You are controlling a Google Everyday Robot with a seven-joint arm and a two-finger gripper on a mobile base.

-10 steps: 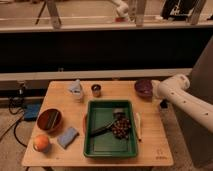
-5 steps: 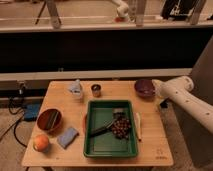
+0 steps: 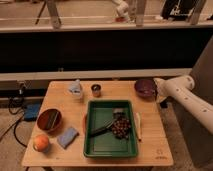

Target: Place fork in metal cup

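Note:
The metal cup [image 3: 96,90] stands upright on the wooden table [image 3: 60,102], just behind the green tray [image 3: 95,150]. A dark fork-like utensil [image 3: 103,130] lies slanted inside the tray, beside a cluster of dark pieces [image 3: 120,128]. My gripper [image 3: 158,94] is at the end of the white arm [image 3: 182,95], at the table's right edge next to the dark purple bowl [image 3: 145,87]. It is well to the right of the cup and holds nothing that I can see.
A reddish-brown bowl [image 3: 49,120], an orange fruit [image 3: 41,143] and a blue sponge [image 3: 68,136] lie at the left. A pale blue object [image 3: 75,88] stands left of the cup. A pale stick [image 3: 138,125] lies right of the tray.
The arm's end has barely shifted beside the purple bowl. Nothing on the table has moved.

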